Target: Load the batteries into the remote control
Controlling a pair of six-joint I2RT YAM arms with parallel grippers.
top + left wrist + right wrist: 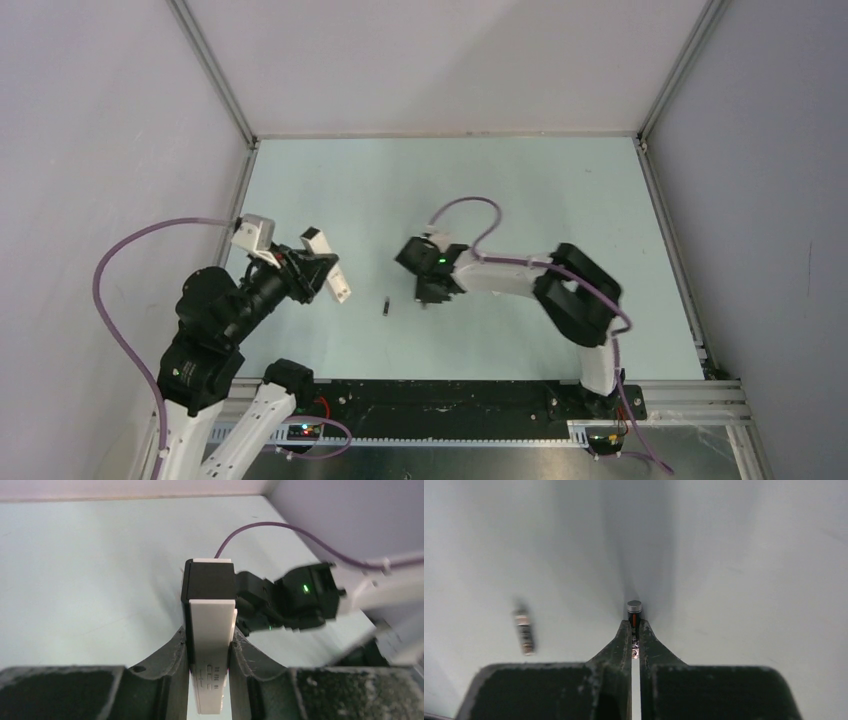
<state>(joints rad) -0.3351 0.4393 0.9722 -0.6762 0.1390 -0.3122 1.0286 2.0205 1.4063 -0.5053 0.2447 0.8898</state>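
My left gripper [210,652] is shut on the white remote control [211,635], held off the table with its black end [209,582] pointing away; it also shows in the top view [326,266]. My right gripper [634,629] is shut on one battery [634,611], a dark cell with a metallic end and an orange stripe sticking out past the fingertips, just above the table. The second battery [524,631] lies on the table to the left of it, and shows in the top view [384,306] between the two grippers. The right gripper [432,290] sits right of that cell.
The pale table [520,200] is enclosed by grey walls with metal rails [215,70]. A purple cable [470,210] loops over the right arm. The right arm's wrist [300,600] shows beyond the remote in the left wrist view.
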